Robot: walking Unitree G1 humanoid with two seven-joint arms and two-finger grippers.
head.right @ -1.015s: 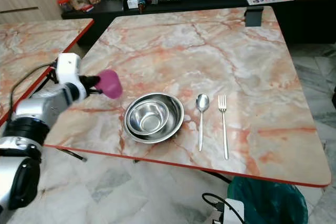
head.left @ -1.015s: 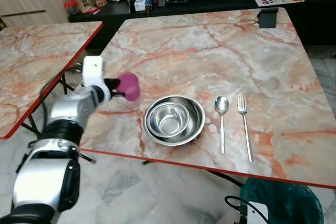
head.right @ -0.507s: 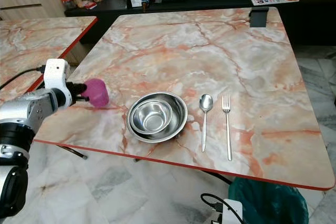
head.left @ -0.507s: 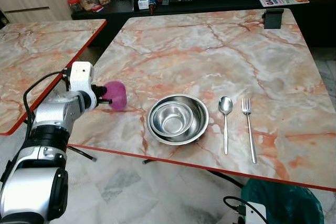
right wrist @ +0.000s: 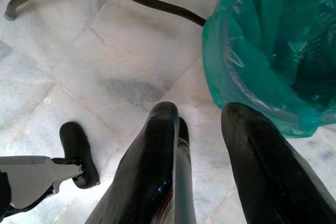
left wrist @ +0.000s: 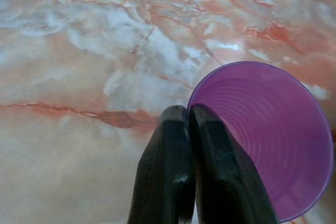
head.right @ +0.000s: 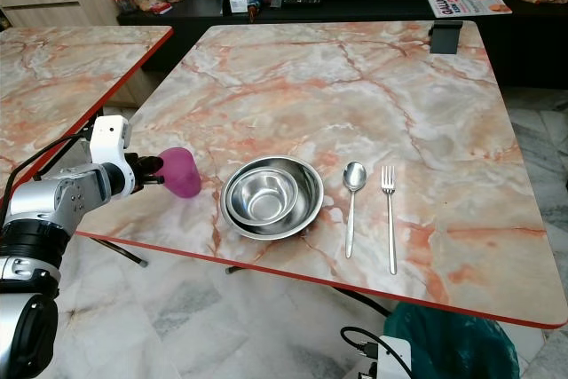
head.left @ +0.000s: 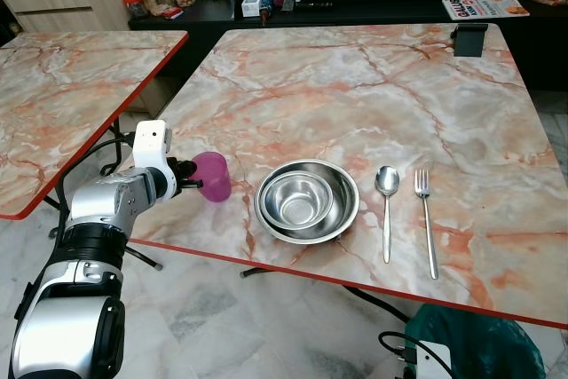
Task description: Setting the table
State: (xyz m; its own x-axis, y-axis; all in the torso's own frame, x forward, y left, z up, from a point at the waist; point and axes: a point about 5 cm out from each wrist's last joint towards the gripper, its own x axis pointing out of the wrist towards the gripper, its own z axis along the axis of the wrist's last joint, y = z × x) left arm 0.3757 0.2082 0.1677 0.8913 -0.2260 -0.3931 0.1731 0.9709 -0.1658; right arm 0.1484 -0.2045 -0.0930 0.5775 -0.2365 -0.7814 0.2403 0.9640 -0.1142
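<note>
Lowered ribbed purple plastic cup [head.left: 212, 176], pinched by left end effector [left wrist: 188, 116].

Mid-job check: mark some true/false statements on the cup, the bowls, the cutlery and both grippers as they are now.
1. The left gripper pinches the rim of the purple cup. True.
2. The cup sits to the robot's right of the fork. False: it is left of the bowls.
3. The spoon lies between bowls and fork. True.
4. One bowl is nested in the other. True.
5. The right gripper holds the fork. False: it hangs open over the floor by a green bin.
</note>
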